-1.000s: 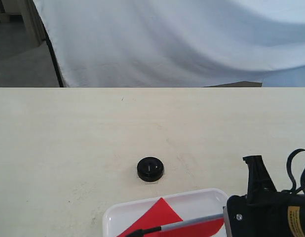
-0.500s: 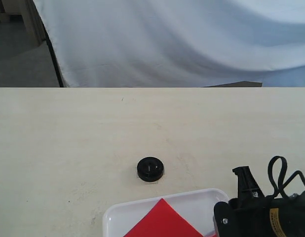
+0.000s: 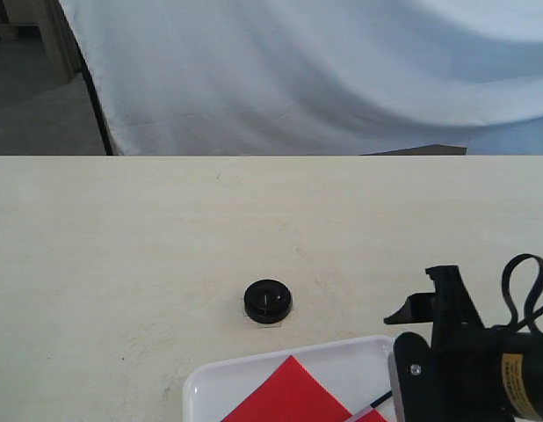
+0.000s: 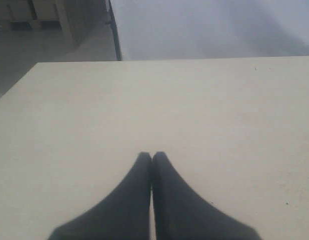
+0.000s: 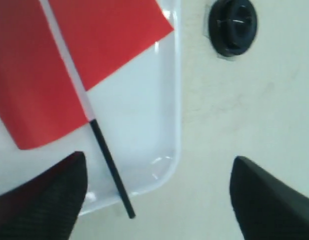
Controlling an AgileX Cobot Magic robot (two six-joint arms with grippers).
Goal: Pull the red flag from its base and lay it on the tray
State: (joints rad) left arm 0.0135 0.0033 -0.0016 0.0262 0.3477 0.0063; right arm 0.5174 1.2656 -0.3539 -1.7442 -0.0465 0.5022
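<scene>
The red flag lies flat in the white tray, its black stick poking out over the tray's rim. In the exterior view the red flag shows in the tray at the bottom edge. The round black base stands bare on the table a little beyond the tray; the base also shows in the right wrist view. My right gripper hangs open above the tray's corner, holding nothing. My left gripper is shut and empty over bare tabletop.
A pale wooden table carries everything. A white cloth backdrop hangs behind its far edge. The right arm's body covers the tray's right end in the exterior view.
The right gripper has let go of the flag's stick and opened. The flag now rests in the tray.
</scene>
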